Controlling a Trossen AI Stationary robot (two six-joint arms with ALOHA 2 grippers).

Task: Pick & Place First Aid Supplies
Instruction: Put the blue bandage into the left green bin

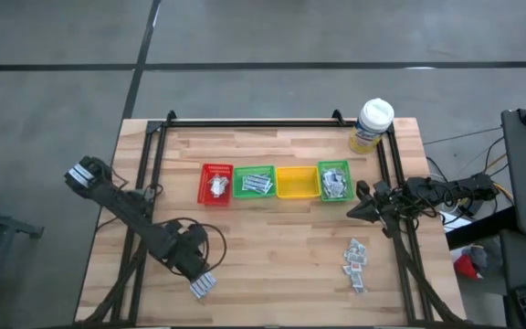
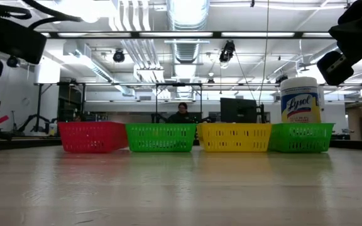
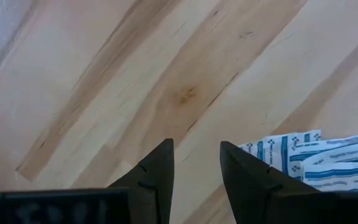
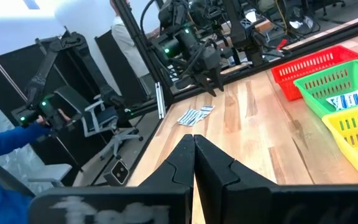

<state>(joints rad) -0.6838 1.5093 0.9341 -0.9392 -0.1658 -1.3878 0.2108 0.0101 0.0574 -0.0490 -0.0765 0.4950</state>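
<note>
A small cluster of white-blue sachets lies flat on the wood by the table's near edge, and shows again in the left wrist view. My left gripper hovers open just beside them, on their far-left side. A second loose pile of sachets lies on the table's right near part. My right gripper is shut and empty. It hangs above the table's right side, close to the right-hand green bin, pointing toward the left.
Four small bins stand in a row mid-table: red, green, yellow and the right-hand green one; three hold sachets. A white-lidded yellow wipes tub stands at the far right corner. Black frame rails run along the table's sides. A person sits in the room behind.
</note>
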